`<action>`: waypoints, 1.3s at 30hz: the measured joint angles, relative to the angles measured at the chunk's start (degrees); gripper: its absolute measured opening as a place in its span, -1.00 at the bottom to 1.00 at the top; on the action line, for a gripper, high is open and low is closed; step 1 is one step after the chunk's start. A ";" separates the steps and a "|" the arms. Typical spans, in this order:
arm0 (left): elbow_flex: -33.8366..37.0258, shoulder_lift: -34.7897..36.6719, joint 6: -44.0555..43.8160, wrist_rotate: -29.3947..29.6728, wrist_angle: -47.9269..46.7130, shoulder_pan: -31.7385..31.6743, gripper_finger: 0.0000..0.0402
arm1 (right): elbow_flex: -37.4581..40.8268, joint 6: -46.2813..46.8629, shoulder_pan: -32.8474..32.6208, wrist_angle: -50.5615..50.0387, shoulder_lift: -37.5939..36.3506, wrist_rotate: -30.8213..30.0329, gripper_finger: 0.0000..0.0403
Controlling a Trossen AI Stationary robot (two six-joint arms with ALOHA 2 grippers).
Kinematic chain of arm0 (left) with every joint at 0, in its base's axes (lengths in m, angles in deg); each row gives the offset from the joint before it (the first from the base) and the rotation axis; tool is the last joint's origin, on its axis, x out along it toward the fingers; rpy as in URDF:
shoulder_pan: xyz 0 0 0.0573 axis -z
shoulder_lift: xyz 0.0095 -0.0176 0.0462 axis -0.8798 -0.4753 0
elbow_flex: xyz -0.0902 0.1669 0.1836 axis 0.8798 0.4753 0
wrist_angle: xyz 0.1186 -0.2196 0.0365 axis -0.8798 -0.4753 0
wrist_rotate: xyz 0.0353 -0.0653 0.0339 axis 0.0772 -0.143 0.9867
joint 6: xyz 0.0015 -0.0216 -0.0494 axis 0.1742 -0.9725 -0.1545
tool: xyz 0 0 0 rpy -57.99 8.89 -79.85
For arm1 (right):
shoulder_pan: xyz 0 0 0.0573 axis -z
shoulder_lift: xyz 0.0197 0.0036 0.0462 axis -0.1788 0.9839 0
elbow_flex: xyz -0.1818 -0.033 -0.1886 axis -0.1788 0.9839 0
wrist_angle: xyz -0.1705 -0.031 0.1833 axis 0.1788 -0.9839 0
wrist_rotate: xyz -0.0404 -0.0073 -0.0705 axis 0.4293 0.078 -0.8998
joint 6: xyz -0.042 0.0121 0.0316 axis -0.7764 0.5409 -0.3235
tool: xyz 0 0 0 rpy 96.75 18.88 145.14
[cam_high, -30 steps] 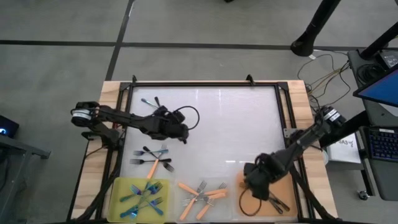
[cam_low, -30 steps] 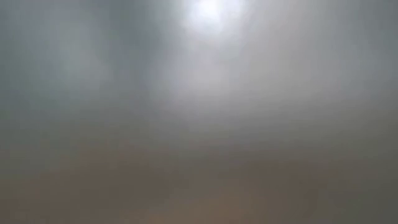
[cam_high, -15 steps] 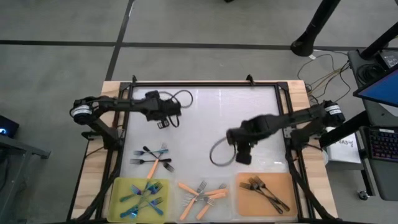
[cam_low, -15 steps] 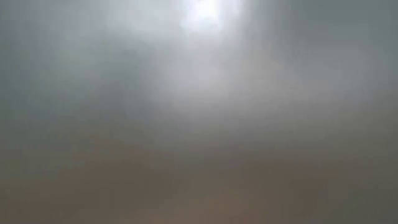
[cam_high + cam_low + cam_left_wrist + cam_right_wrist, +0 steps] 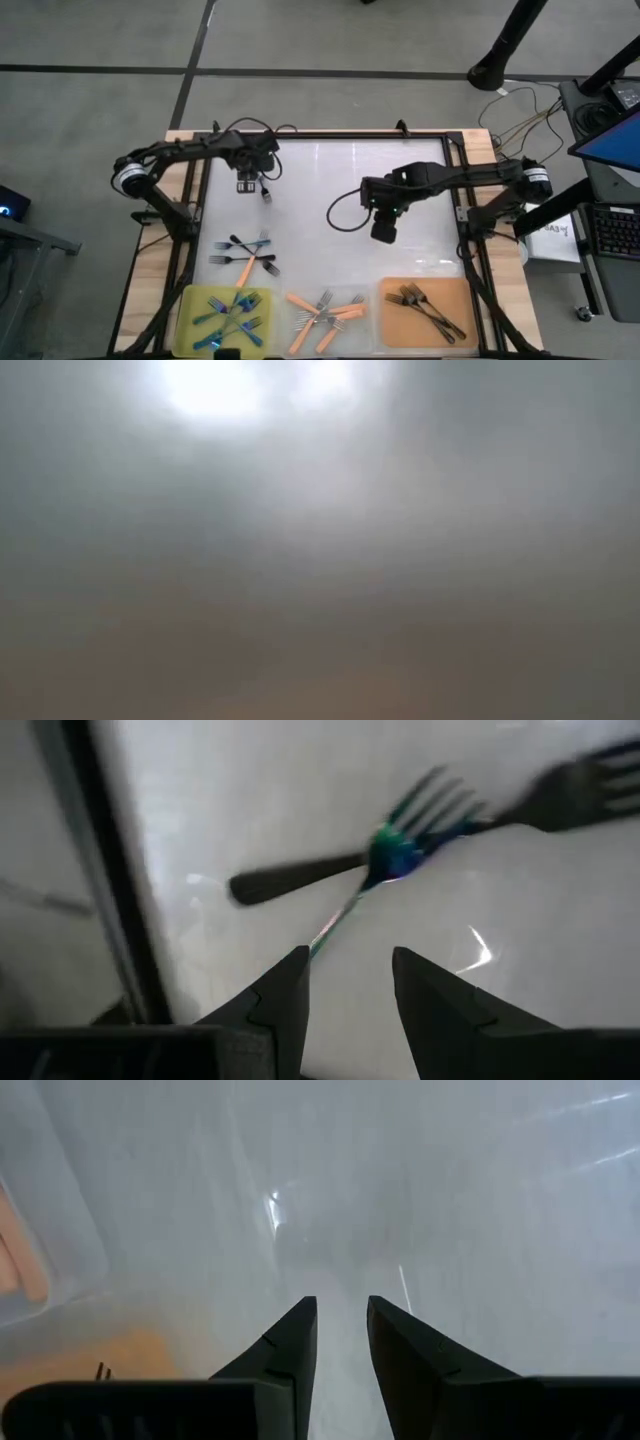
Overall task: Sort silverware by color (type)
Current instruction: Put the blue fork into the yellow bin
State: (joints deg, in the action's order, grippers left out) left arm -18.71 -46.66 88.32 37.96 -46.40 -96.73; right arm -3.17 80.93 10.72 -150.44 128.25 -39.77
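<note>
Since a second ago the left tool (image 5: 250,186) has pulled back from the table's middle-left to its far left corner, fingers parted and holding nothing. Just ahead of it, the wrist view shows a blue-teal fork (image 5: 385,860) lying across a dark fork (image 5: 420,840); the blue one's long axis runs from the tool outward, tines pointing away. My read: that is its next pick. Nearer the front, loose forks (image 5: 243,256) lie unsorted, handles mostly along the table's width. At the front edge sit the yellow bin (image 5: 190,305) of blue forks, the clear bin (image 5: 296,335) of orange-handled ones, and the orange bin (image 5: 455,300) of dark ones. Over mid-table, the right tool (image 5: 383,232) has lifted away from the orange bin, slightly parted and empty, likely after a drop.
</note>
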 joint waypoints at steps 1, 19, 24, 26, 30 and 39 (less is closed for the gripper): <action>0.00 -0.01 2.45 -1.21 -0.04 -0.56 -0.37 | -0.07 -0.02 0.02 0.13 0.00 -0.02 -0.59; 0.83 -0.04 23.25 -8.77 3.90 -4.11 -0.37 | -0.04 -5.88 0.00 0.20 0.00 -1.07 -0.59; 1.56 -0.04 23.28 -10.34 4.27 -4.24 -0.37 | -0.04 -7.59 0.00 0.58 0.00 -1.28 -0.59; 1.76 -0.05 23.28 -10.22 4.33 -4.33 -0.37 | -0.04 -8.00 0.00 1.16 0.00 -2.18 -0.59; 1.88 -1.37 23.17 -10.07 4.31 -4.33 -0.37 | -0.03 -8.98 0.00 2.45 0.00 -3.04 -0.59; 1.51 -7.58 23.13 -2.85 4.71 -4.33 -0.37 | 0.00 -9.85 0.11 3.52 0.00 -3.10 -0.59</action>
State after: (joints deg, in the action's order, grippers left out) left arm -17.20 -54.24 111.46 35.11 -41.69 -101.06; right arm -3.17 71.09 10.83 -146.92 128.25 -42.87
